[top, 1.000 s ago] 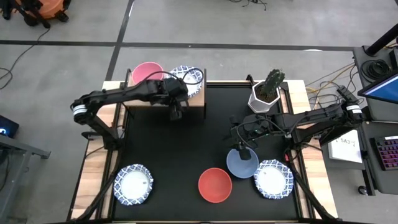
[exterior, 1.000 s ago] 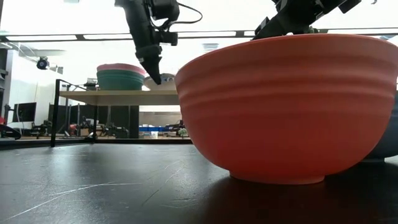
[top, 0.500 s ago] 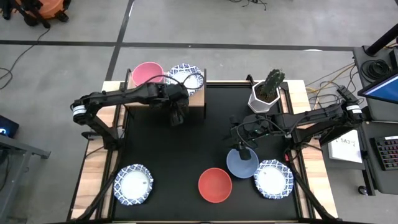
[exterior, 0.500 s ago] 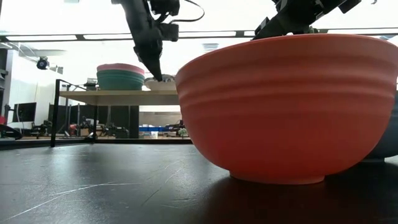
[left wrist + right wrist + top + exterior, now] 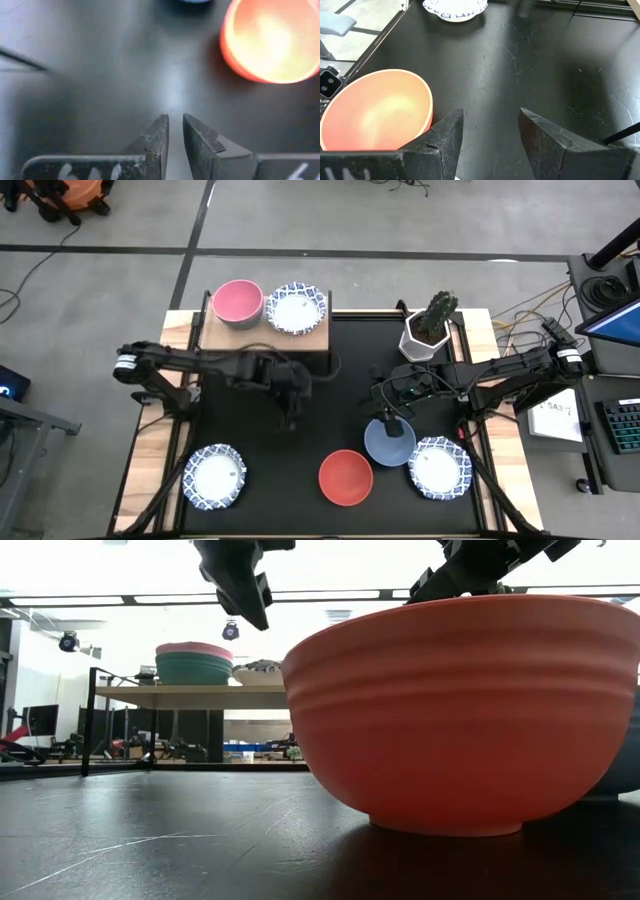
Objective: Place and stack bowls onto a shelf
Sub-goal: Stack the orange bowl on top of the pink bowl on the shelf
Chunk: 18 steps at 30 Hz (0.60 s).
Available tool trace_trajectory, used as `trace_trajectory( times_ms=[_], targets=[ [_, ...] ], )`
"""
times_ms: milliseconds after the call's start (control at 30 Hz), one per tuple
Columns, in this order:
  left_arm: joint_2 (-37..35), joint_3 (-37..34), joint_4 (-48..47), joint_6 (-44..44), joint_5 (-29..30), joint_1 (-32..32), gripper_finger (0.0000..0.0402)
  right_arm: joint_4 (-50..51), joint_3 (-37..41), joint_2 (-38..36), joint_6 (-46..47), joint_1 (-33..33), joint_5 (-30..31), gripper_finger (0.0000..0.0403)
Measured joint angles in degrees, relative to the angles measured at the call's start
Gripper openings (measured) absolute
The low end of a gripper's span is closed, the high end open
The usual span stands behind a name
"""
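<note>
The shelf [image 5: 265, 332] stands at the table's far left. On it are a pink bowl [image 5: 238, 302], stacked on a green bowl [image 5: 195, 671], and a white blue-rimmed bowl [image 5: 298, 308]. On the table rest a red bowl [image 5: 346, 477], a blue bowl [image 5: 390, 442] and two white bowls [image 5: 215, 476] [image 5: 440, 467]. My left gripper [image 5: 292, 416] hangs over bare table between the shelf and the red bowl [image 5: 272, 40], its fingers [image 5: 159, 132] a narrow gap apart with nothing between. My right gripper [image 5: 387, 418] hovers open above the blue bowl's far rim.
A white hexagonal cactus pot [image 5: 430, 330] stands at the far right, behind my right arm. Bare black tabletop [image 5: 260, 440] lies between the shelf and the near bowls. The red bowl [image 5: 460, 710] fills much of the low view.
My left gripper has swung away from the shelf's front edge toward the table's near edge and now hangs over the middle of the table. The gap between its fingers looks the same. The bowls on the shelf have stayed put.
</note>
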State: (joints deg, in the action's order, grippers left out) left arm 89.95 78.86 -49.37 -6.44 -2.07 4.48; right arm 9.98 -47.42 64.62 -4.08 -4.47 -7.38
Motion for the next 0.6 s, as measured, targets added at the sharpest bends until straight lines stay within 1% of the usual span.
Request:
trace_trajectory(
  times_ms=[200,467,600],
  targets=[
    [-0.02,-1.15,6.43,-4.76,-0.01,5.58,0.0039,0.0,0.0,0.0,-0.05,-0.01,0.0,0.0178],
    [-0.04,-1.73,14.33,-12.69,0.04,8.81,0.0039,-0.25,0.0,0.0,-0.58,0.0,-0.02,0.0178],
    [-0.09,-4.69,22.49,-15.16,0.57,10.57,0.0039,-0.98,0.0,-0.11,-1.2,0.0,-0.04,0.0178]
  ],
)
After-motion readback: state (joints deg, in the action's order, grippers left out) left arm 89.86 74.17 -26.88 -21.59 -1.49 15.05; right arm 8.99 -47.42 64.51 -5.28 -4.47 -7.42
